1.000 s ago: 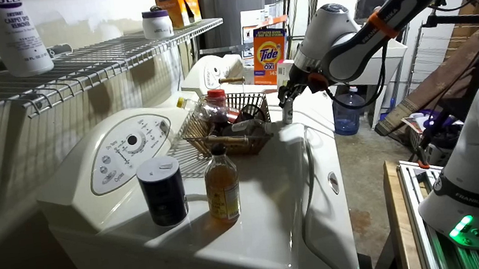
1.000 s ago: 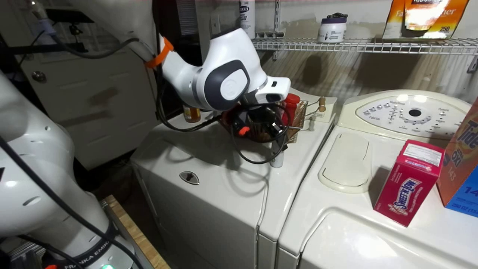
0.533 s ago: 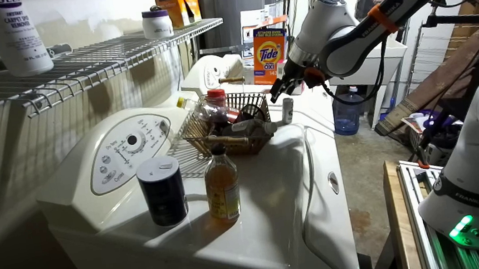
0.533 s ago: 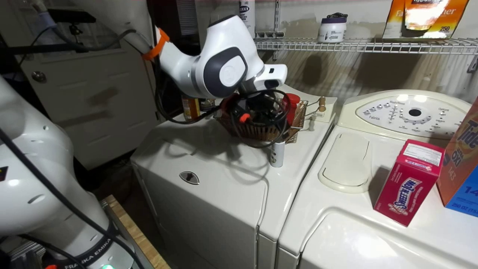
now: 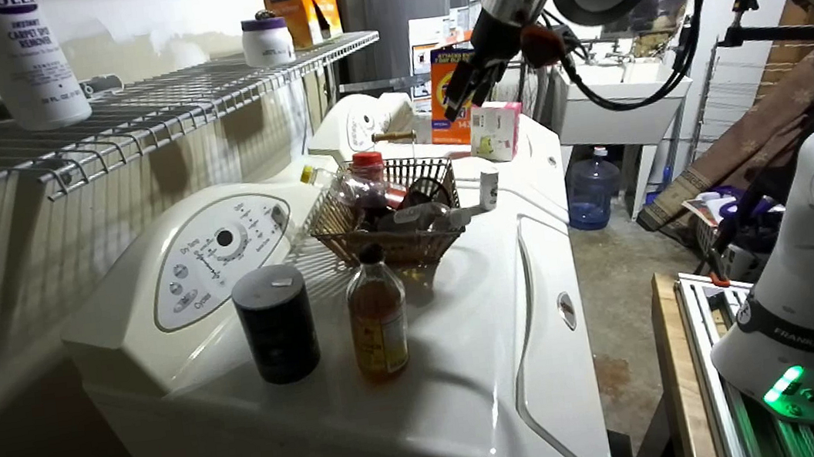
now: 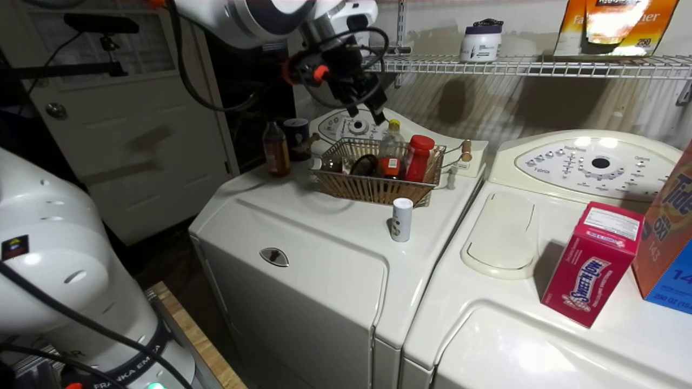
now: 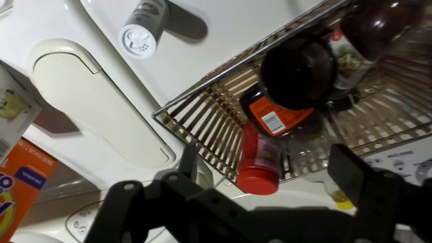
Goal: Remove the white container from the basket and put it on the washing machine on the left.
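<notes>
The white container [image 6: 401, 220] is a small cylinder with a white shaker top. It stands upright on the washing machine [image 6: 313, 243], just outside the brown slatted basket [image 6: 367, 189], and shows in both exterior views. From above, the wrist view has the white container [image 7: 143, 32] at the upper left, apart from the basket [image 7: 206, 121]. My gripper [image 6: 366, 114] hangs well above the basket, clear of everything. In the wrist view the gripper [image 7: 268, 163] is open with its fingers [image 7: 349, 172] wide apart and nothing held; the red-capped bottle seen between them lies lower, in the basket.
Inside the basket are a red bottle [image 6: 419, 159], a clear yellow-capped bottle [image 6: 393, 141] and a dark cup [image 7: 298, 72]. An amber bottle [image 5: 377, 317] and a dark canister [image 5: 277, 326] stand beside it. A pink box [image 6: 594, 265] and a Tide box [image 6: 667, 232] occupy the neighbouring machine.
My gripper was down at the white container a second ago. It has let go, opened and risen high above the basket, while the container stays standing where it was.
</notes>
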